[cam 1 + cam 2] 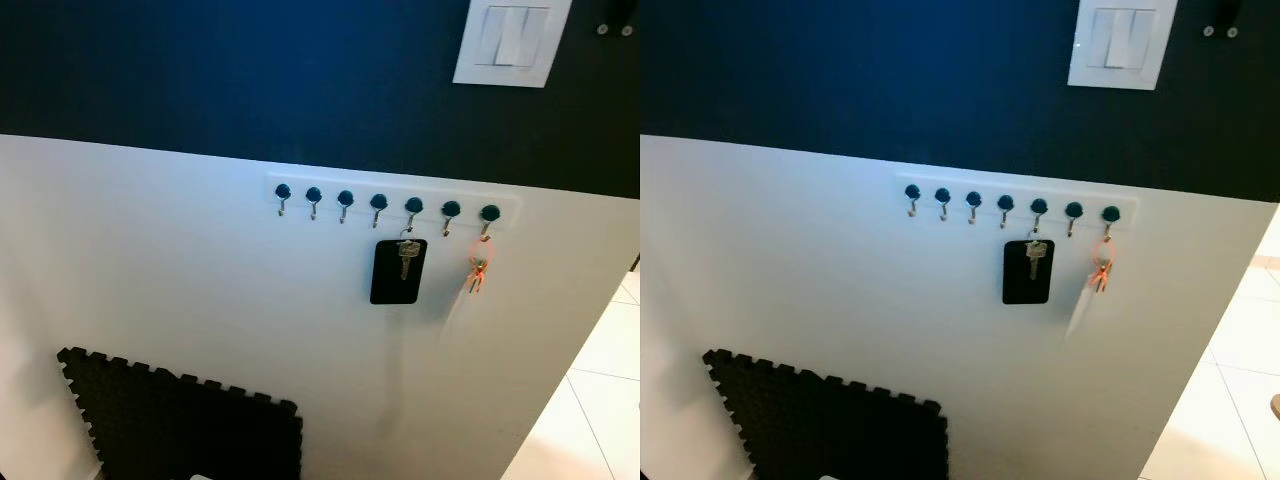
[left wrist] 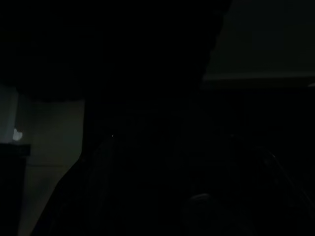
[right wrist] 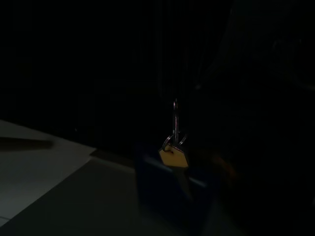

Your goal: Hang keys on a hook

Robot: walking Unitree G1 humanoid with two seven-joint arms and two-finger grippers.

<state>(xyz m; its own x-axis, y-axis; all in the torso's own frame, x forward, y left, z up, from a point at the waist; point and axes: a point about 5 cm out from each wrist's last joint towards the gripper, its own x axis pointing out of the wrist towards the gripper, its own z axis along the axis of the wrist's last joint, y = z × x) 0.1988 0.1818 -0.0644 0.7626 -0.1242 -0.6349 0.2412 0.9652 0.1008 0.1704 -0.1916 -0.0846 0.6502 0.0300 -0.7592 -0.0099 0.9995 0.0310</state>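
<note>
A white hook rack point(image 1: 395, 205) with several dark-capped hooks is fixed to the white wall panel straight ahead. A silver key with a black tag point(image 1: 398, 270) hangs from the fifth hook point(image 1: 413, 208). An orange key with a pale tag point(image 1: 476, 272) hangs from the hook at the right end. The sixth hook point(image 1: 450, 212) and the first four are bare. In the dark right wrist view, a key ring point(image 3: 174, 125) with a gold key point(image 3: 173, 157) and a blue tag point(image 3: 172, 194) dangles from my right gripper point(image 3: 175, 105). The left arm hangs idle in shade.
A white triple light switch point(image 1: 510, 40) sits on the dark blue upper wall. A black foam puzzle mat point(image 1: 180, 425) leans against the panel at lower left. The panel ends at the right, with pale floor tiles point(image 1: 590, 400) beyond.
</note>
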